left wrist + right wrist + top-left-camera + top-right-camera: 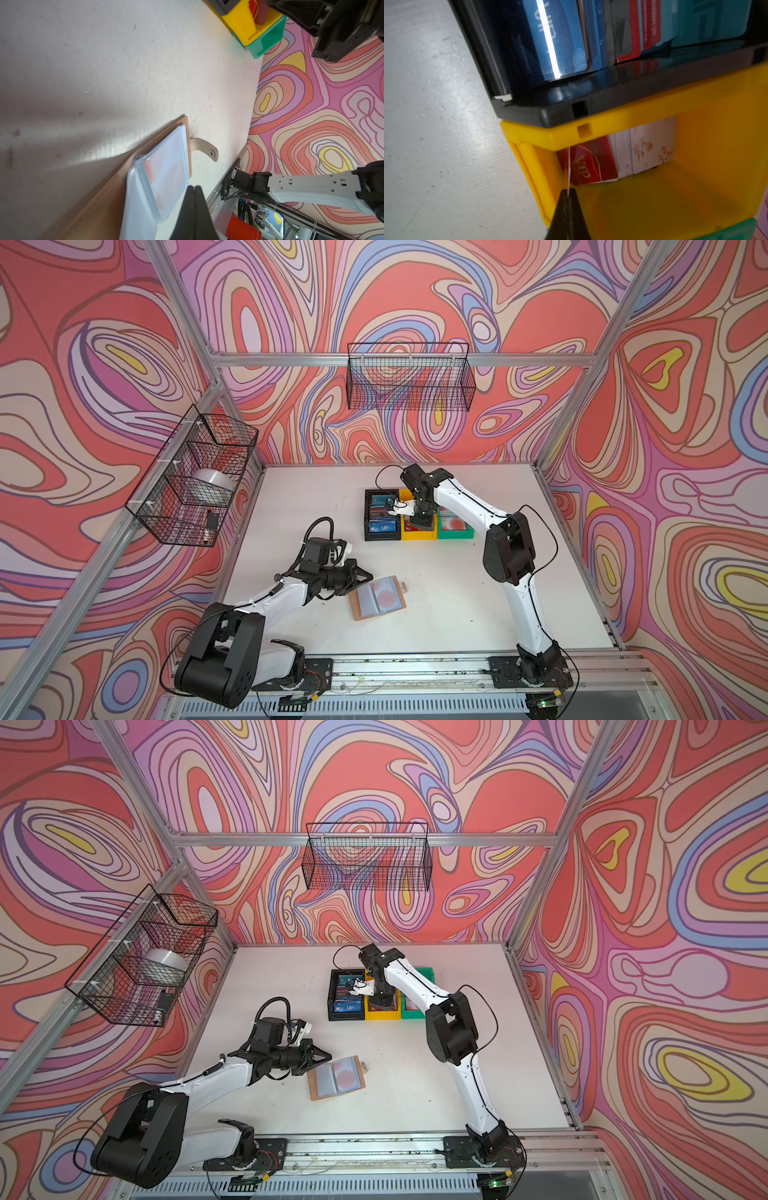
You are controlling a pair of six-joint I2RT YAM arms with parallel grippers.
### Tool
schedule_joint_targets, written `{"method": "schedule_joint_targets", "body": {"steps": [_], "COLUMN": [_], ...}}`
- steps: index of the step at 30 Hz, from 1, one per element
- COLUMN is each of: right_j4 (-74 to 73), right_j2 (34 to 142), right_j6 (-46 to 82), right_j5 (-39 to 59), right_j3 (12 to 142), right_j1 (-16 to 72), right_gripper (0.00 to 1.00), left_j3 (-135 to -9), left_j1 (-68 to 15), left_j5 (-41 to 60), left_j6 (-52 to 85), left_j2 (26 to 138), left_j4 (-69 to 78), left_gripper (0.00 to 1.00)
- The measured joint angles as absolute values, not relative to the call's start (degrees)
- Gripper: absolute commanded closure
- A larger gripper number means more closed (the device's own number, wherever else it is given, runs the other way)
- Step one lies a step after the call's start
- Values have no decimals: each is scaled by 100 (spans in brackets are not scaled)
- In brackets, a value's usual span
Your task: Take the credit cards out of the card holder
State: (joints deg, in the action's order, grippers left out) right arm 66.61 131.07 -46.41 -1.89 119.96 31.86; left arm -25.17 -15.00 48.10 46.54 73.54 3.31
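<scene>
Card (568, 166) was pinched edge-on in right hand (568, 195) above yellow bin (654, 117), presumably for release there; left hand (194, 188), pressed together, hovered at open card holder's (376, 598) far-left edge.

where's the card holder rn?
The card holder lies open on the table, slightly left of centre in both top views, at the tip of the left pincer, apart from the bins.

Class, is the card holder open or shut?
Open: the card holder lies spread flat, clear sleeve pages facing up, snap tab loose.
</scene>
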Motion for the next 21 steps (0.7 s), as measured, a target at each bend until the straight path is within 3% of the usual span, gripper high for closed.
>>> {"method": "schedule_joint_targets", "body": {"steps": [12,21], "right_j4": [6066,5572], "right_j2": [13107,12951], "right_j6": [-4602,-4309], "right_j5": [-484,-526], "right_j3": [11734,11498], "right_j1": [3186,3188], "right_gripper": [81,77], "left_j3": [-2495,-2460], "left_j1": [-1500,-1500], "left_j5": [4810,4799], "left_j6": [4657,4657], "left_j2": [7354,7354], "left_j4": [370,368], "left_gripper": [99,99]}}
